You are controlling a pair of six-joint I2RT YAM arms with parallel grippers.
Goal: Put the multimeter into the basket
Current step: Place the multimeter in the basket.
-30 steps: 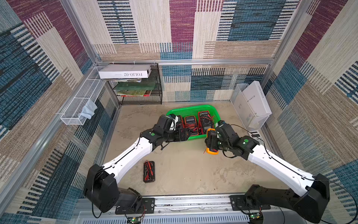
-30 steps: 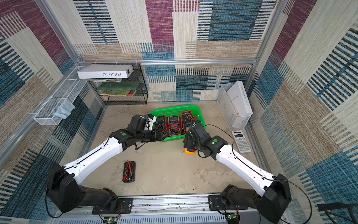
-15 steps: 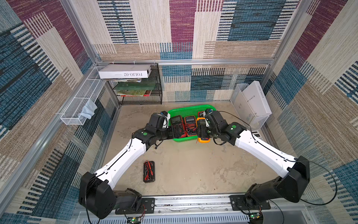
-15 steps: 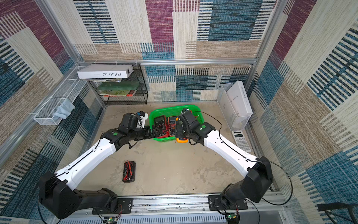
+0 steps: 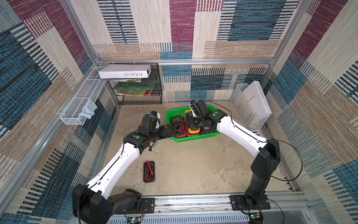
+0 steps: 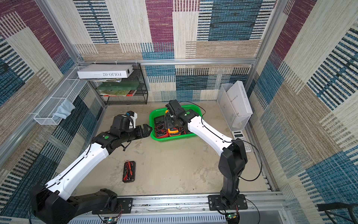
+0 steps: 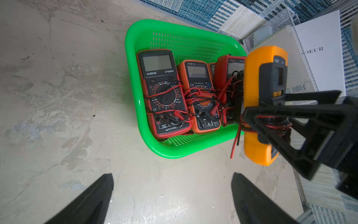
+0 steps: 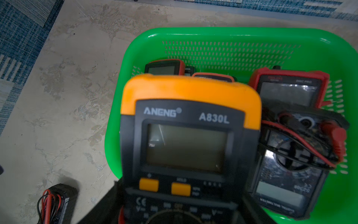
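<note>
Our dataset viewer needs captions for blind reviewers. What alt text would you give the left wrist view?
The right gripper clamps an orange multimeter, leads wrapped around it, seen side-on at the edge of a green basket already holding several lead-wrapped multimeters. The left gripper, open and empty, frames the mottled tabletop in the foreground.

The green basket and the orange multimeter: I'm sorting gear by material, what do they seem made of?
The basket: glossy moulded plastic, judging by bright highlights on its rounded rim and slotted walls. The orange multimeter: matte orange sleeve, likely rubber or soft plastic, around a dark hard-plastic face.
</note>
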